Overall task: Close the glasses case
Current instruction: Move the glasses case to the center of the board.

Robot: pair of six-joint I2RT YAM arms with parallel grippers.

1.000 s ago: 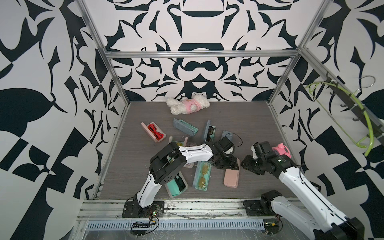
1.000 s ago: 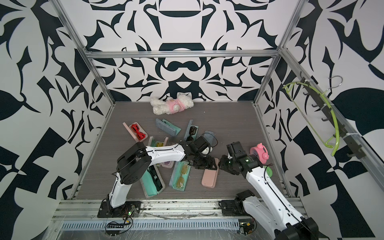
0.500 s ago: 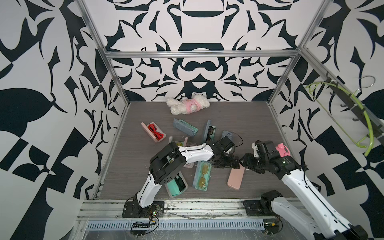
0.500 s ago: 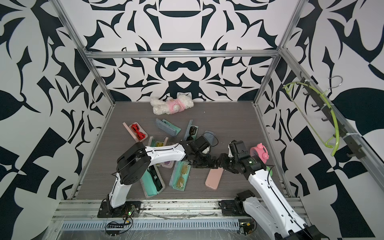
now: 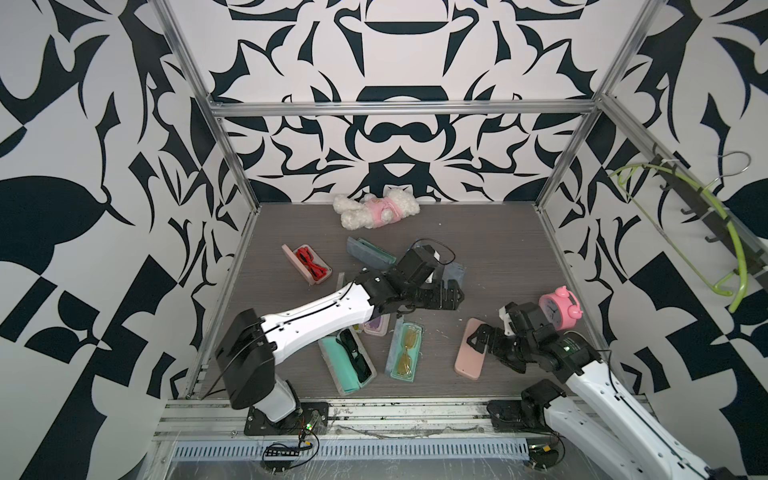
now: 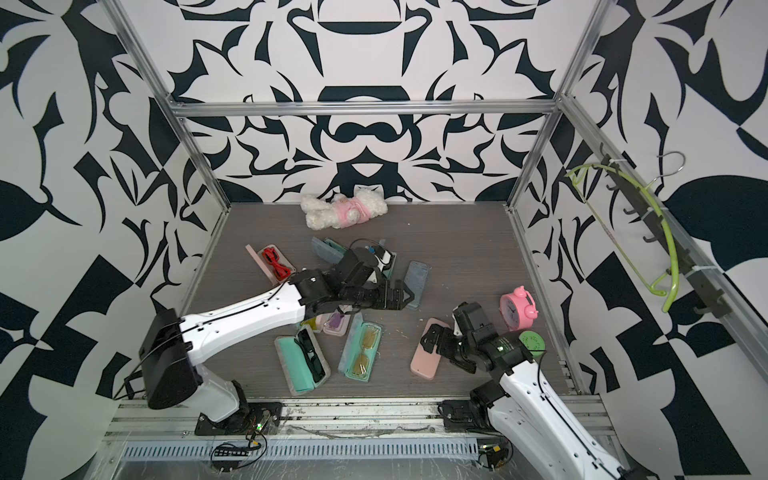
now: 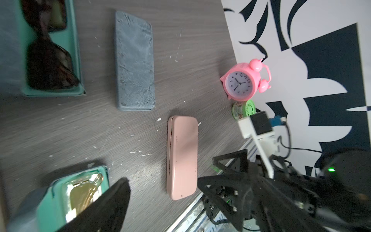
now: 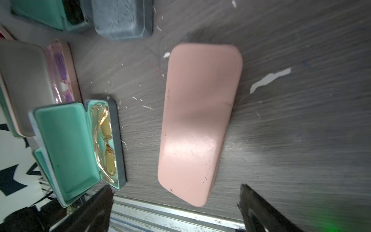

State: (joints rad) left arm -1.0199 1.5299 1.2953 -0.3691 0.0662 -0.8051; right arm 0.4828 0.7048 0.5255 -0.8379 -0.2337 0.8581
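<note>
The pink glasses case is lying flat and shut on the table surface. It is sitting close to the edge by the arm bases, toward the right front corner. In the left wrist view its seam is showing as a thin closed line along one long side.

The right gripper is hovering over the end of the case nearest that edge, with its jaws standing wide apart. In the right wrist view its two fingers are flanking that end without touching it, and nothing is being held.

Just to the left of the pink case, a teal case is lying open with yellow glasses inside. Toward the middle of the surface a grey-blue case is lying shut. The left gripper is hanging just beside it, raised off the surface, its jaws apart and gripping nothing.

A pink alarm clock is standing by the right edge, with a green tin just beside it. A second teal case holding dark glasses is lying open near the front edge, partly under the left arm. A plush toy is lying against the rear edge.
</note>
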